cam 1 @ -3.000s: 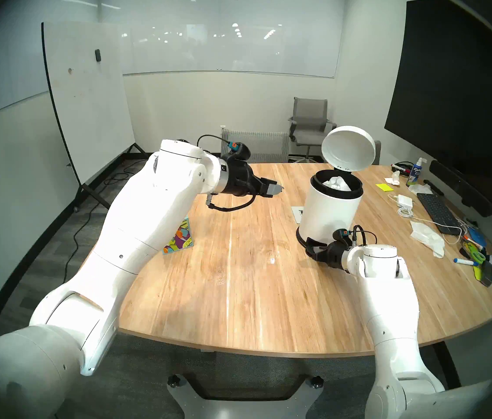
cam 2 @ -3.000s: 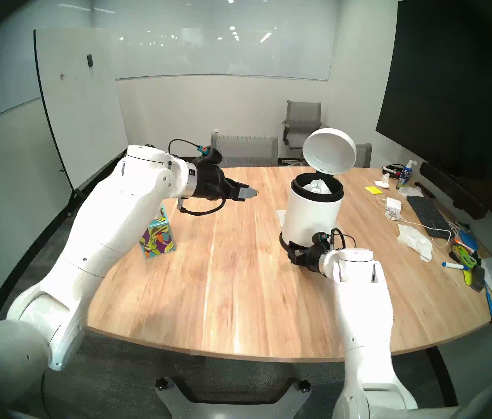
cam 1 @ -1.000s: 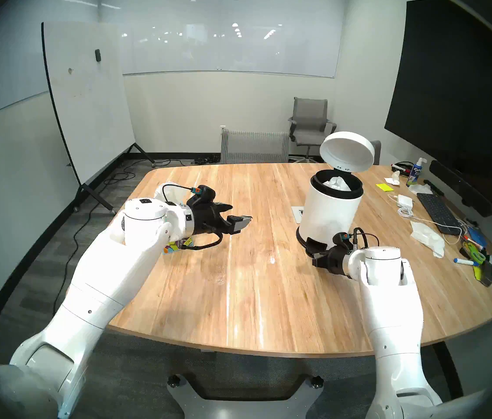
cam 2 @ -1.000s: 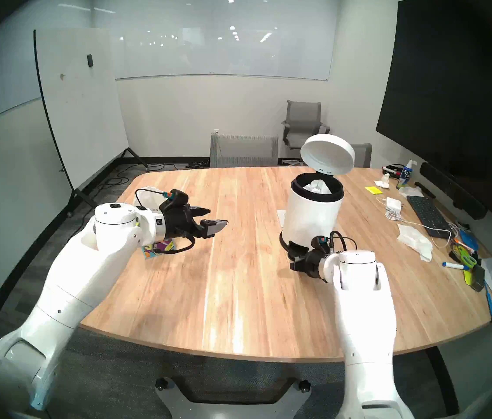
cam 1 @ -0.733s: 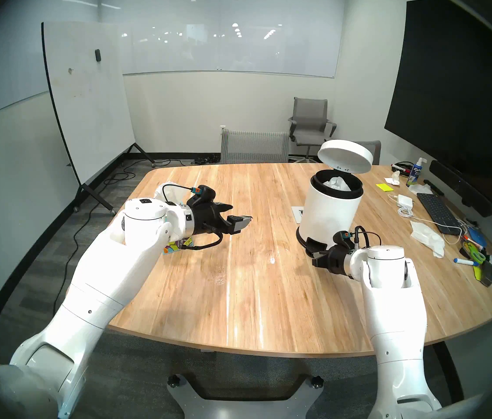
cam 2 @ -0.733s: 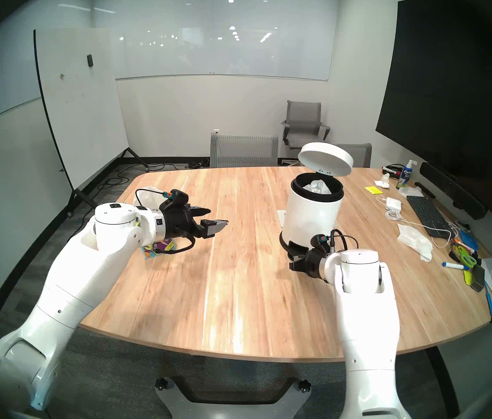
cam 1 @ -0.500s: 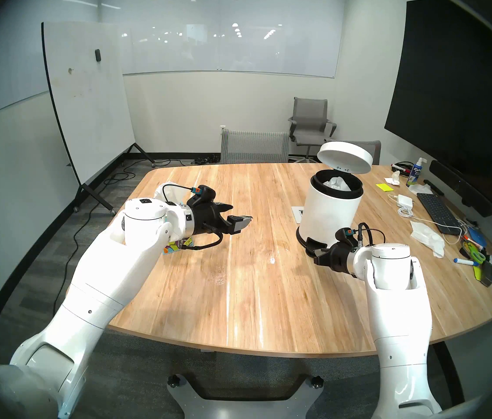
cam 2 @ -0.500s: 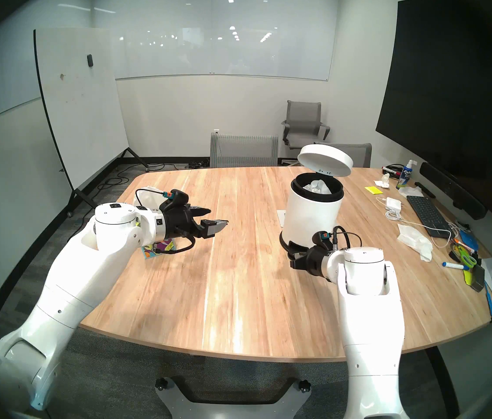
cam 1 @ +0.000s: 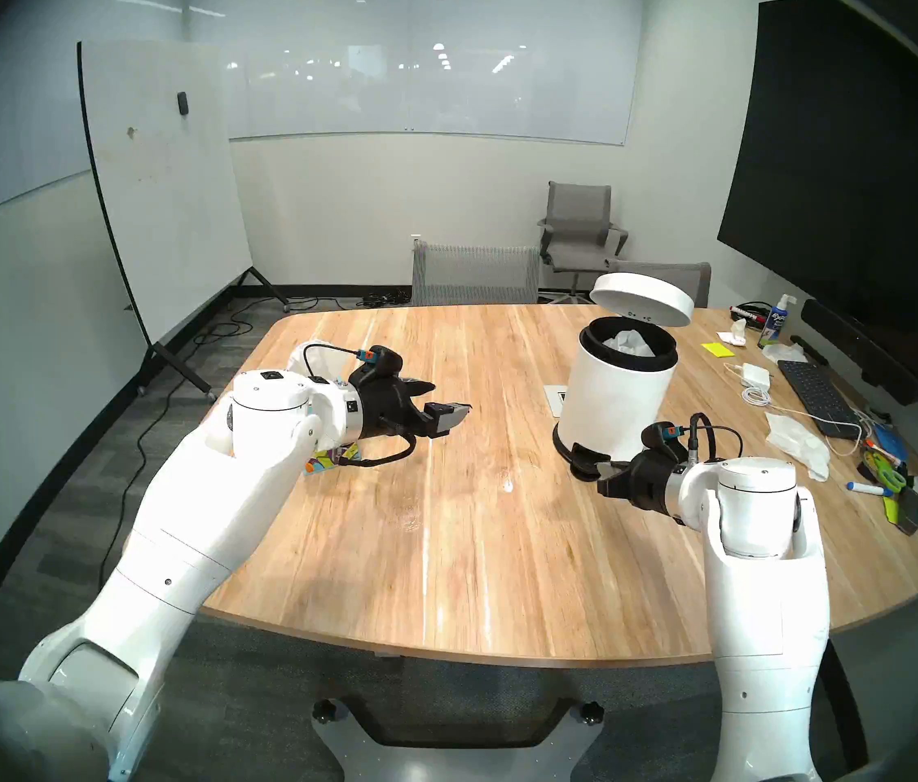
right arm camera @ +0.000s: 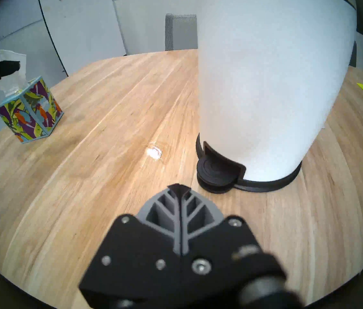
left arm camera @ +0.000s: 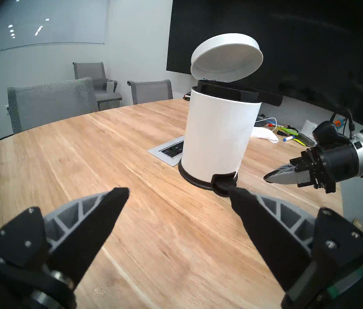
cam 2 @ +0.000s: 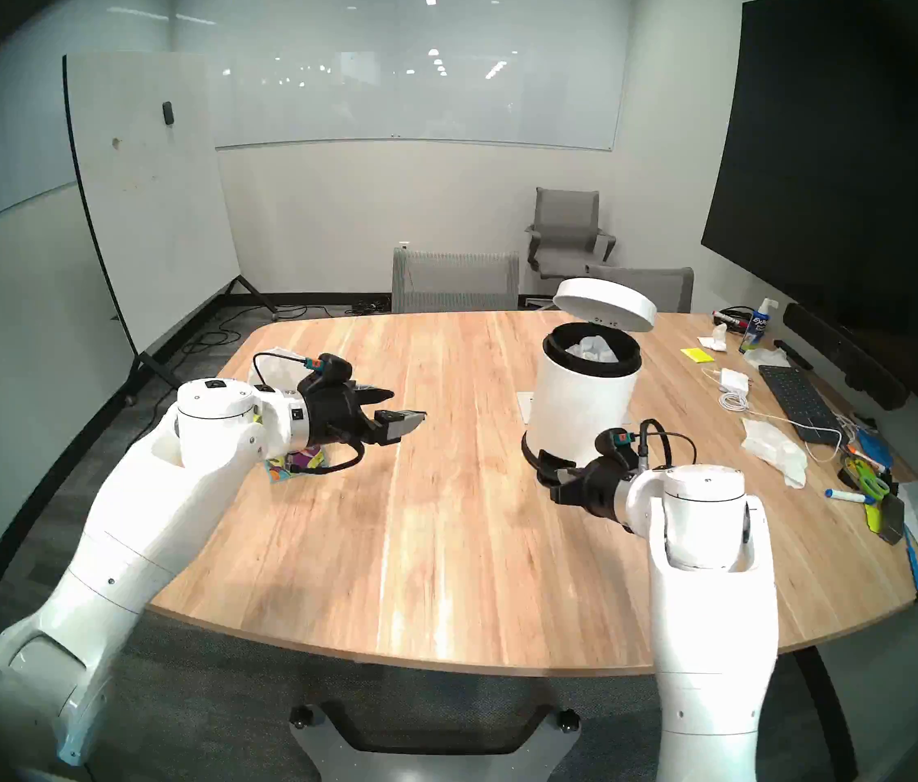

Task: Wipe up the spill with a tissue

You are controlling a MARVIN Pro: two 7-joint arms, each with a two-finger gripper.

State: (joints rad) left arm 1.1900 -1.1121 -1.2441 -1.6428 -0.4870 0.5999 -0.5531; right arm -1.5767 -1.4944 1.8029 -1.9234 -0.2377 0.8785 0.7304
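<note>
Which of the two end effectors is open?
The left end effector: its two fingers stand wide apart. The right end effector by the bin pedal has its fingers pressed together.

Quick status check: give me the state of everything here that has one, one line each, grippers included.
Left gripper: open, empty, above the table.
Right gripper: shut, empty, just short of the pedal.
Bin: upright, crumpled tissues inside.
Bin lid: partly raised.
Tissue box: upright, a sheet sticking out of its top.
Spill: no dark spots visible.
</note>
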